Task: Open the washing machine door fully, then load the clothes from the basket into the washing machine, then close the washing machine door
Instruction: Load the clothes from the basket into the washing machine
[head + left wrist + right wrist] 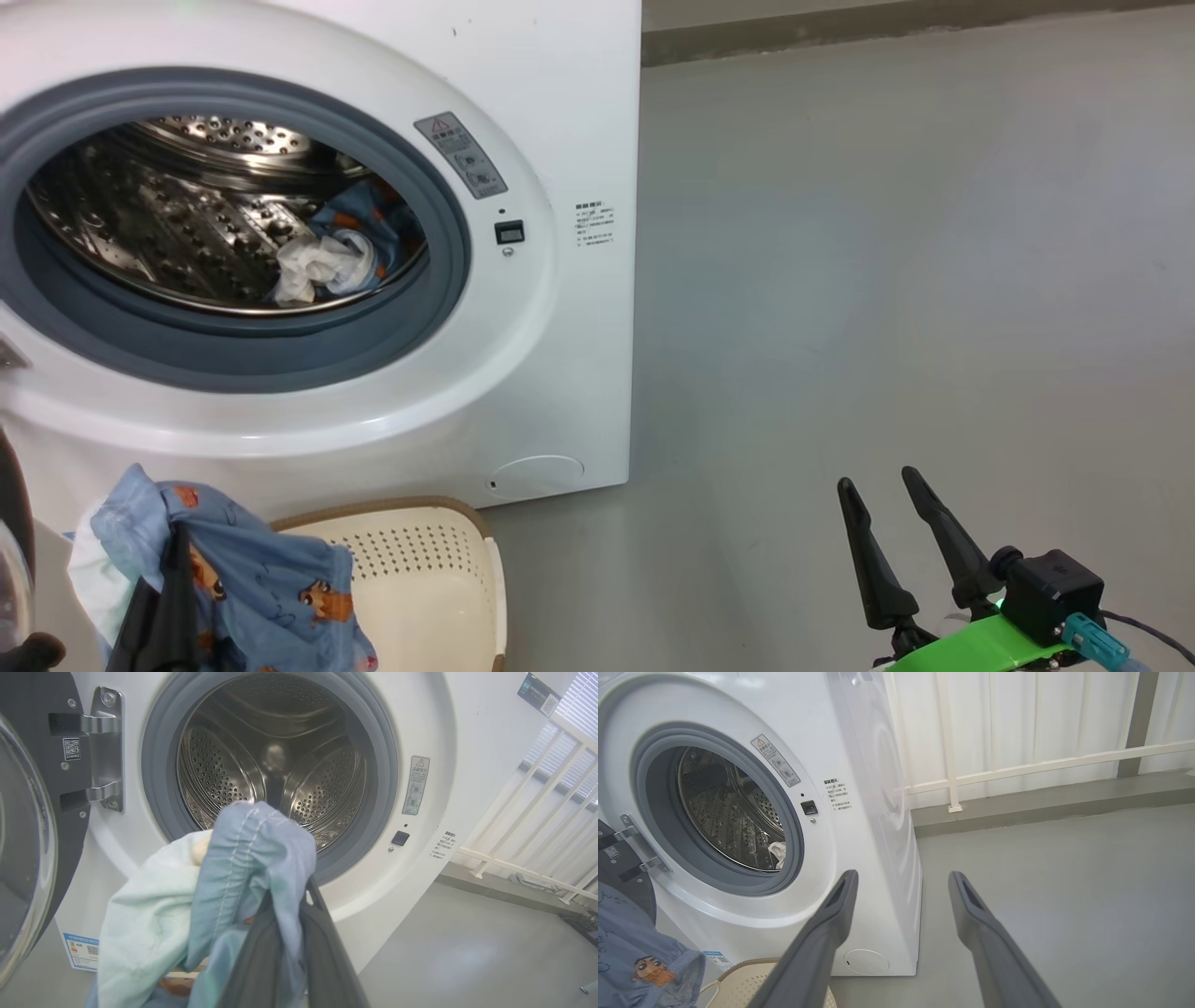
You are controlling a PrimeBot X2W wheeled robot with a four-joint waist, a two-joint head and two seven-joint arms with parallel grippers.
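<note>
Left end effector (285,905) pinches blue clothes (252,569) tight, held by the basket (420,579) just below the washer (560,140) mouth, seemingly ready to feed in. Right end effector (878,481) idles spread wide, right of the washer, keeping clear. Door (28,835) hangs open.

The white washing machine (569,112) stands with its black glass door (28,858) swung wide open, blue-and-white clothes (341,247) lying in the steel drum, while another light-blue printed garment (261,569) hangs bunched over the cream basket (425,583) at its foot.
</note>
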